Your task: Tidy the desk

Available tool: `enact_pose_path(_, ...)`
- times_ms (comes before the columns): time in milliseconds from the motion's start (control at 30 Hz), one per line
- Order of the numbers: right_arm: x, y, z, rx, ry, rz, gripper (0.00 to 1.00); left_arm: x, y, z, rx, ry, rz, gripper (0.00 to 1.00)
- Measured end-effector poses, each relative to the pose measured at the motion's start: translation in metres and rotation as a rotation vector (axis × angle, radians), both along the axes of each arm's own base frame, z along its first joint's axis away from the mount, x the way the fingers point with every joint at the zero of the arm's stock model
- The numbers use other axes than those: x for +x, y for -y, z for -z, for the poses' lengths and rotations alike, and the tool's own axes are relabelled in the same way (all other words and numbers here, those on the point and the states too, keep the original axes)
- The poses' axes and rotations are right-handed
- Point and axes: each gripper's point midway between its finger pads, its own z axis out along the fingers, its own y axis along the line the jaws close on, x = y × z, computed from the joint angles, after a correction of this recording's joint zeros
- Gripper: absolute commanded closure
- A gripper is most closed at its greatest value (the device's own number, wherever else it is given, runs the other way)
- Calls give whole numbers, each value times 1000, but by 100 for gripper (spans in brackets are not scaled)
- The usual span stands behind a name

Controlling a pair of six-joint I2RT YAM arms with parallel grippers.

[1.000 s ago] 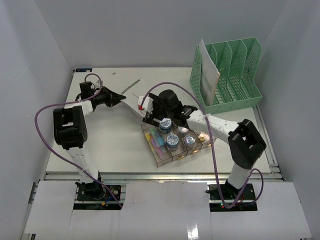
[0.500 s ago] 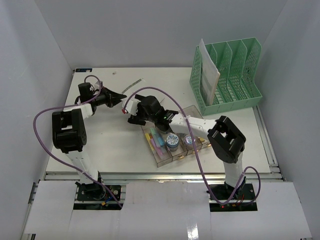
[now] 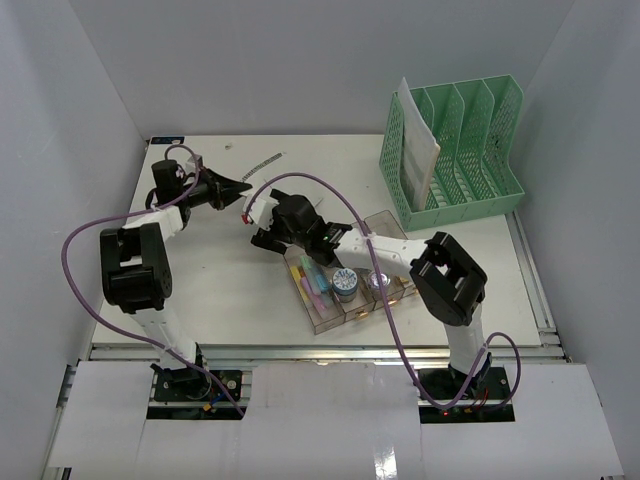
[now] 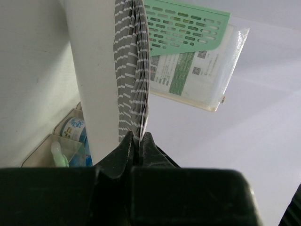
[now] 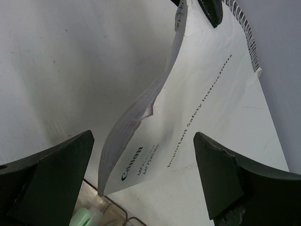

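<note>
Two black fingers of the left gripper (image 4: 137, 141) are pressed together on the edge of a booklet (image 5: 188, 108), pinching its pages near one corner. The booklet has a white cover with Canon printed on it and a grey band of white stripes along one side. It bows between the grip and its free end, with the pages fanning slightly along the open edge.

The right gripper (image 5: 143, 136) is spread wide. Its two dark fingers (image 5: 51, 174) stand on either side of the booklet's free end without touching it. Whether the lowest corner rests on anything below cannot be told.

From above, both grippers meet over the far-left part of the desk (image 3: 220, 280), the wide white tabletop that spans the whole work area. The left arm reaches in from the left and the right arm crosses over from the right, each trailing a purple cable (image 3: 75, 250).

Just beside the right gripper, toward the middle of the desk, lies a clear compartment tray (image 3: 320, 322), set at an angle. It holds a round blue-and-white container (image 3: 345, 283) and some pastel-coloured pieces (image 3: 312, 278). At the far-right corner stands a mint-green mesh file rack (image 3: 470, 190), with a sleeved sheet of paper (image 3: 415, 140) upright in its leftmost slot.
</note>
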Motion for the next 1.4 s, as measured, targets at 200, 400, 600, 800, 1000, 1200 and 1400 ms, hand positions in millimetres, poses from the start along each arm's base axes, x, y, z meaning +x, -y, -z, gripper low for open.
enact_pose_path(200,4,-5,-11,21,84,82,3,-5,1,-22,-11,34,-3,100)
enact_pose_path(400,21,5,-2,2,173,179,50,-13,3,-38,-15,67,11,100)
enact_pose_path(600,23,18,1,-6,193,167,86,-17,4,-36,-19,56,14,100)
enact_pose_path(800,17,23,-29,53,168,86,92,-22,5,-39,-25,44,29,51)
enact_pose_path(1000,15,44,-78,169,94,35,92,-17,3,-56,56,128,41,26)
enact_pose_path(1200,16,83,-143,318,47,21,92,-13,-5,-90,202,295,6,20)
enact_pose_path(1400,17,132,-208,443,89,76,92,-22,-18,-111,397,436,-57,19)
